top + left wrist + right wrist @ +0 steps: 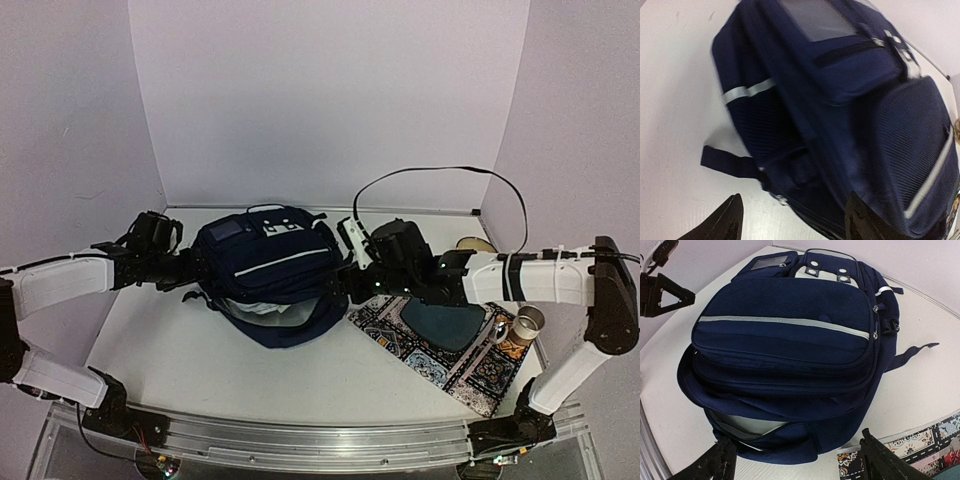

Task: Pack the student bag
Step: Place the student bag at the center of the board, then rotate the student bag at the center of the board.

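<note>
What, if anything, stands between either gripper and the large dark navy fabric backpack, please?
Nothing visible does. The left gripper and the right gripper, both open, each face the large dark navy fabric backpack directly at close range. The patterned mat lies off to one side of the right gripper.

Mid-tabletop (180,350): student bag (265,275). At its 9 o'clock, just beside it, left end effector (195,268); at its 3 o'clock, right end effector (338,282). At its 4 o'clock, mat (480,375) with pouch (445,322) on top; near the mat's 2 o'clock corner, tube (527,322) standing upright.
</note>
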### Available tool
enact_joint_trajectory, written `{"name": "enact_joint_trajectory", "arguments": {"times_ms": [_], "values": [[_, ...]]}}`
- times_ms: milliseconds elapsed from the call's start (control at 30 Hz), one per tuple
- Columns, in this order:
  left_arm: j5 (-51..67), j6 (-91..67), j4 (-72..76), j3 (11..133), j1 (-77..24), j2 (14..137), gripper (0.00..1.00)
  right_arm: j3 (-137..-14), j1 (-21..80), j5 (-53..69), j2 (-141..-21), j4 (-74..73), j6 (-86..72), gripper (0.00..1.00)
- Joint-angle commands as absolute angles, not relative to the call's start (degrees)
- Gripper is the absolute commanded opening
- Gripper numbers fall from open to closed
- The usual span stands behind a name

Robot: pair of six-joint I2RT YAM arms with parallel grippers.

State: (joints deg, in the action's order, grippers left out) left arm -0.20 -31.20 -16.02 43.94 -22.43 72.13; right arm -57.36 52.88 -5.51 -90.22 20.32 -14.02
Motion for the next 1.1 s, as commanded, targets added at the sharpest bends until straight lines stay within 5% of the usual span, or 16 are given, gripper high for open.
{"name": "enact_joint_trajectory", "arguments": {"times_ms": [0, 500, 567, 767, 1067], "values": [[12.6, -36.1, -4.7, 40.4, -12.8, 76.0, 0.7, -60.0, 51.4, -4.2, -91.2, 18.6, -16.5, 0.85], [24.3, -38.0, 6.4, 47.7, -7.8, 97.8, 0.64, -62.8, 51.2, -0.1, -95.2, 18.3, -17.7, 0.86], [26.4, -39.1, 8.4, 47.8, -7.8, 99.3, 0.54, -63.4, 51.2, 2.2, -96.7, 18.3, -18.7, 0.86], [27.1, -40.5, 9.3, 44.9, -7.8, 96.4, 0.02, -65.6, 51.2, 4.0, -101.7, 18.6, -19.7, 0.86], [24.6, -47.3, 10.5, 31.8, -8.1, 77.8, 0.0, -77.6, 48.9, 6.8, -114.8, 18.5, -15.9, 0.84]]}}
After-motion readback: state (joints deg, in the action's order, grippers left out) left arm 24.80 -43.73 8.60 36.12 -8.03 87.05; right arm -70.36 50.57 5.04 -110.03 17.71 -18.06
